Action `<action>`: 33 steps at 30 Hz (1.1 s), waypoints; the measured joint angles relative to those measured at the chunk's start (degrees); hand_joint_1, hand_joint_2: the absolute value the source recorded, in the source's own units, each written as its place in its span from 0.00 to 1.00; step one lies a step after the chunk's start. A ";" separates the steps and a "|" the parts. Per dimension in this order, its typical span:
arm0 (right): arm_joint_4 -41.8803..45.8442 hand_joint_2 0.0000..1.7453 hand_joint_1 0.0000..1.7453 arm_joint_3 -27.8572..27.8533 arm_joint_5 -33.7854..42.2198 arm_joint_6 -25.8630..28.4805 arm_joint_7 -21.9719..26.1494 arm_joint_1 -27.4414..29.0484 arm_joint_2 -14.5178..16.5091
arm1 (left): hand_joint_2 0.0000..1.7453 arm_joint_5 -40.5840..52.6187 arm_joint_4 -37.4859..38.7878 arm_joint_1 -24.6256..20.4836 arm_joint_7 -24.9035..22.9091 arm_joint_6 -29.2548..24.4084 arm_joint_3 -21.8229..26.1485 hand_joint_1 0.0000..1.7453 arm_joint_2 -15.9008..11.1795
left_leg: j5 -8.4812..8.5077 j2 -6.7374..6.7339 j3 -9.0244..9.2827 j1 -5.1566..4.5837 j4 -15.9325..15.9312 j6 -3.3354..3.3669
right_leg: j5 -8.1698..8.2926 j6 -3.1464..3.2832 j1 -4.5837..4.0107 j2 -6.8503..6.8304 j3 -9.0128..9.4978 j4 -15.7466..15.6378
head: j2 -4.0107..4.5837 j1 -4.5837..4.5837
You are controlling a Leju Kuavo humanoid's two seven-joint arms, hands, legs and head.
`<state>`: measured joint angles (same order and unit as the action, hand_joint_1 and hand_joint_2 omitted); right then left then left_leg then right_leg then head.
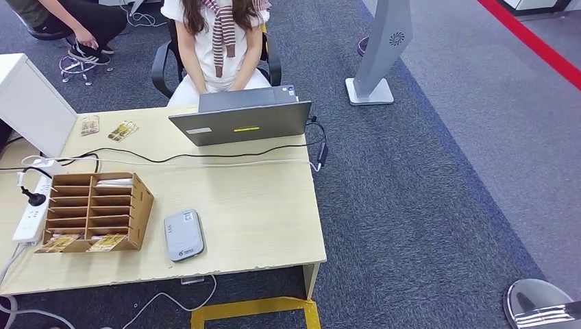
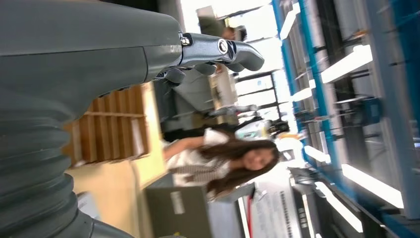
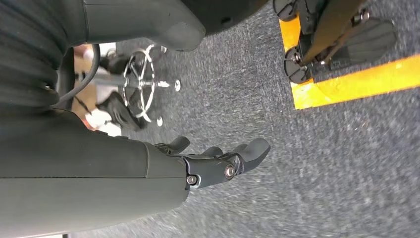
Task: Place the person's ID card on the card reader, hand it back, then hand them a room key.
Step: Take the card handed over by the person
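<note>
Head view looks down on the desk (image 1: 260,226); wrist views sit close behind each hand.

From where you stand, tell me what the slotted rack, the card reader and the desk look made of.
Slotted rack: looks like thin brown wood board, matte, with thin flat slotted-in dividers.
Card reader: seems moulded grey plastic, smooth, with rounded corners.
Desk: probably wood-look laminate, pale with a light grain and an even, low sheen.

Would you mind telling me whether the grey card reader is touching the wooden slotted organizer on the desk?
Apart. In the head view, a strip of bare desk shows between the card reader and the wooden organizer.
</note>
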<state>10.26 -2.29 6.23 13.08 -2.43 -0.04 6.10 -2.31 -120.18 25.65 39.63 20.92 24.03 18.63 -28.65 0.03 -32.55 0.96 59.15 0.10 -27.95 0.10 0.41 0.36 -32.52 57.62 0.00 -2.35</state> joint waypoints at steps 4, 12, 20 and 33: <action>-0.09 1.00 0.00 1.65 -1.74 -0.77 -0.36 -0.25 0.00 | 1.00 1.89 -4.48 -0.46 0.61 -4.86 -2.90 0.00 -1.83 | 0.01 -0.01 0.05 0.05 0.00 -0.02 | 0.01 0.02 -0.01 0.00 0.01 0.00 | 0.00 0.02; -0.14 1.00 0.00 4.69 -4.90 -0.07 -3.00 -0.84 0.39 | 1.00 18.00 -3.51 -7.62 -5.92 -25.32 -12.43 0.00 -11.03 | 0.16 0.33 -0.01 0.05 0.00 -0.01 | -0.01 0.02 -0.02 -0.27 -0.09 0.01 | 0.00 -0.02; -0.22 1.00 0.00 10.10 -11.29 -3.10 -4.46 -2.18 0.01 | 1.00 68.82 25.77 -36.15 -34.59 -40.69 -24.42 0.00 -25.68 | 0.73 0.71 -0.20 0.12 0.04 -0.15 | 0.41 0.13 -0.06 -0.56 -0.13 0.05 | 0.00 0.02; -0.34 1.00 0.00 16.42 -16.97 -4.93 -6.45 -2.94 -0.95 | 1.00 80.86 77.15 -72.59 -43.38 -47.30 -36.76 0.00 -21.75 | 0.86 0.14 -0.52 0.03 0.14 -0.11 | 0.85 -0.01 -0.02 0.03 -0.50 0.04 | 0.00 0.07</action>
<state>9.92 14.13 -10.74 8.15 -8.88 -2.97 5.15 78.55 -43.02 -46.94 -3.75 -26.39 -12.73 -3.13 -27.80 0.17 -33.07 0.99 59.29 -0.01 -27.10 0.09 0.39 0.39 -33.03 57.66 0.00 -2.28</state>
